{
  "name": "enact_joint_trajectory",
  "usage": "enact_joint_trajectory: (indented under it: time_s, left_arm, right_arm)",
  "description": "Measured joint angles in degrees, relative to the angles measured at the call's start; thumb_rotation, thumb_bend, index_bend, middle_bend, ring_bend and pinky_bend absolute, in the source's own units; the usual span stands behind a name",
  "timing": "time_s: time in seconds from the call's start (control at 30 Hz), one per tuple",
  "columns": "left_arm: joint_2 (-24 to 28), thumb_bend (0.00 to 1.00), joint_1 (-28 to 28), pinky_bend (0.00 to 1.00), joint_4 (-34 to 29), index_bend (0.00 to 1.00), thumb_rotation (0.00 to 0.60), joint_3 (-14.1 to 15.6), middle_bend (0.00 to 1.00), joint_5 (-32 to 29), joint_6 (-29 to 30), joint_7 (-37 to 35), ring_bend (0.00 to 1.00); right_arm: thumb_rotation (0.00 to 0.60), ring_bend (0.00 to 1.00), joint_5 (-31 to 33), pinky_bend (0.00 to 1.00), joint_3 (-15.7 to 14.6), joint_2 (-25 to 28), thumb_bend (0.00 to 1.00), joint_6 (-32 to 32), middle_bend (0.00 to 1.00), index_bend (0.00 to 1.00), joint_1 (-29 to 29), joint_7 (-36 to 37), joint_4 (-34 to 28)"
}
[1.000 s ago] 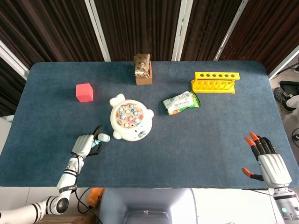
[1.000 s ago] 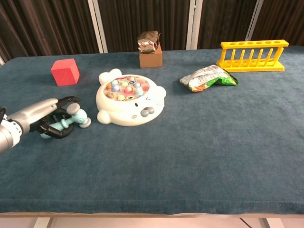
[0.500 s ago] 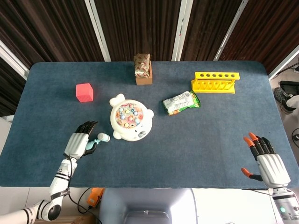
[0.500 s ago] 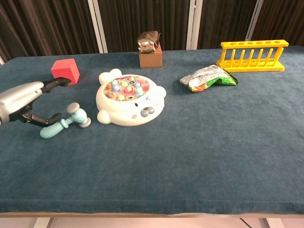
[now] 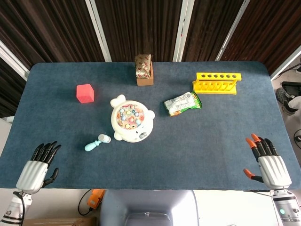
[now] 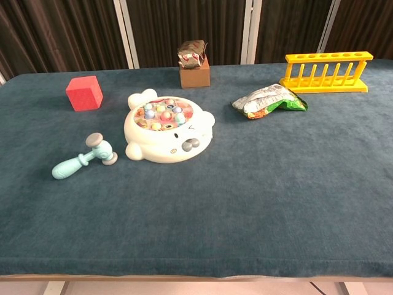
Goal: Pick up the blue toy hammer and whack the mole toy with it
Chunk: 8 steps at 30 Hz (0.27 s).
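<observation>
The hammer point(image 5: 97, 141) lies flat on the desk point(image 5: 197, 146), just left of the mole toy point(image 5: 131, 118), its head nearest the toy; neither of my hands touches it. My left hand point(image 5: 36, 168) is above the desk's near left edge, fingers spread, holding nothing. My right hand point(image 5: 267, 163) is above the near right edge, fingers likewise spread and empty. Only the head view shows the hands.

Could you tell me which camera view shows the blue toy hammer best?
The chest view: the blue toy hammer lies close and large, its grey head ends and handle plain. The head view shows the same hammer small from above, left of the mole toy.
</observation>
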Motion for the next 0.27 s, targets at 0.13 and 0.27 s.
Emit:
enact_joint_trajectory:
  time_s: [0.13, 0.27]
  left_arm:
    - [-0.46, 0.46, 2.79, 0.03, 0.75, 0.00, 0.600, 0.54, 0.00, 3.19, 2.53, 0.33, 0.00]
    - [-0.98, 0.45, 3.80, 0.03, 1.45, 0.00, 0.600, -0.69, 0.00, 1.93, 4.01, 0.28, 0.00]
  right_arm:
    - [0.600, 0.00, -0.96, 0.00, -0.72, -0.30, 0.34, -0.32, 0.00, 0.00, 0.17, -0.68, -0.32]
    - [0.600, 0.00, -0.68, 0.00, -0.80, -0.14, 0.34, -0.74, 0.00, 0.00, 0.26, -0.61, -0.36]
